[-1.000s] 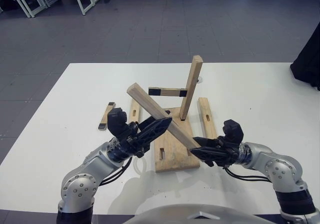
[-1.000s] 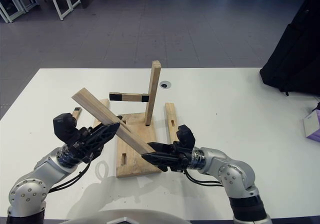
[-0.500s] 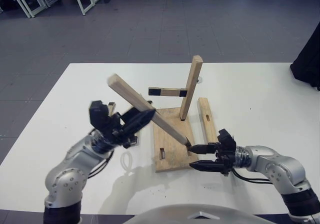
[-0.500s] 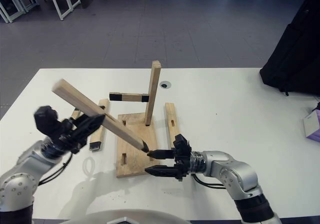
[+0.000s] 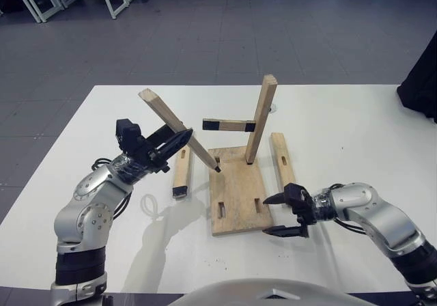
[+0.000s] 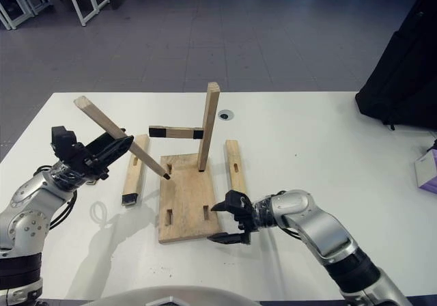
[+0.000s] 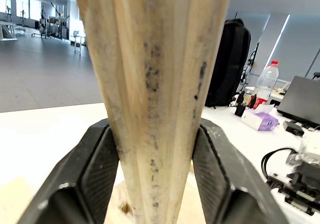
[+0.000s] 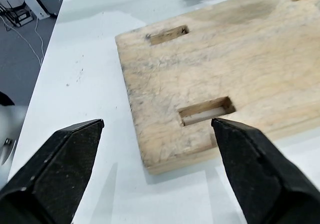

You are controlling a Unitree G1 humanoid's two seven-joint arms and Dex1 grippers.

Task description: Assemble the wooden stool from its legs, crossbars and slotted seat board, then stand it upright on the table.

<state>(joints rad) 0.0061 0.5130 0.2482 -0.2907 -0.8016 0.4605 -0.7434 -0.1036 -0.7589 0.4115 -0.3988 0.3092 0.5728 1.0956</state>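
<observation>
L gripper (image 5: 171, 142) clenched on leg (image 5: 199, 150). Leg is tilted, dark tip just above seat board (image 5: 239, 183), near far-left slot. R gripper (image 5: 266, 215) jaws apart at board's near-right corner, holding nothing. Suggest: square leg upright before pressing in; R steadies board.

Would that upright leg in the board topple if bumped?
Probably wobbly: the upright leg is tall, thin, held only at its foot in the seat board. Its crossbar juts sideways, likely tipping it that way.
</observation>
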